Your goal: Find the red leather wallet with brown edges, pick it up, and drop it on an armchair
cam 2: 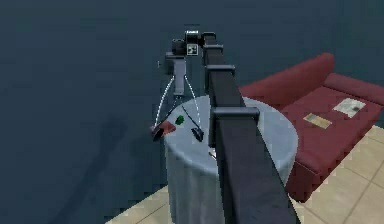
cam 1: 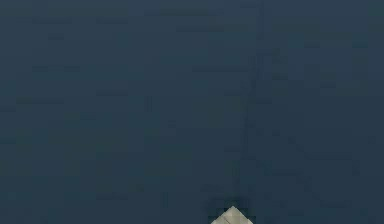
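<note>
Risk sits at the left rim of the round surface (cam 2: 268, 128), where a small red thing (cam 2: 158, 131), probably the wallet, lies by the end effector (cam 2: 178, 120), whose hold on anything I cannot tell; a nudge could knock it off the edge.

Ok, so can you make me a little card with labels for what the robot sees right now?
wall: dark blue wall
floor: pale tiles
table: round grey table
on the table: small red thing at its left edge, maybe the wallet; small green thing near it
arm: dark arm reaching out above the table
gripper: gripper by the small things on the table
holding: cannot tell
couch: red couch right of the table, with two flat pale things on the seat
</note>
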### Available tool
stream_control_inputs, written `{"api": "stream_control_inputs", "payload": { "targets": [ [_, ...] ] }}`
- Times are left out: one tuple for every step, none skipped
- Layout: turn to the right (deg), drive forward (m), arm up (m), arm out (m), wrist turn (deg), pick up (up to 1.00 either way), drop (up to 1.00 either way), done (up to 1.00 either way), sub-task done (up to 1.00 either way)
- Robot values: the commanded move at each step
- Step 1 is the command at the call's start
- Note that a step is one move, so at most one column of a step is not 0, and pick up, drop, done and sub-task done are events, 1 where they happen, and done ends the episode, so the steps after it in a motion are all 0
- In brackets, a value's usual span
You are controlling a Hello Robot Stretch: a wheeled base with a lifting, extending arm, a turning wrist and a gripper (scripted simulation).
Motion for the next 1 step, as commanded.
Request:
{"api": "stream_control_inputs", "payload": {
  "targets": [
    [0.0,0.0,0.0,0.0,45.0,0.0,0.0,0.0,0.0]
  ]
}}
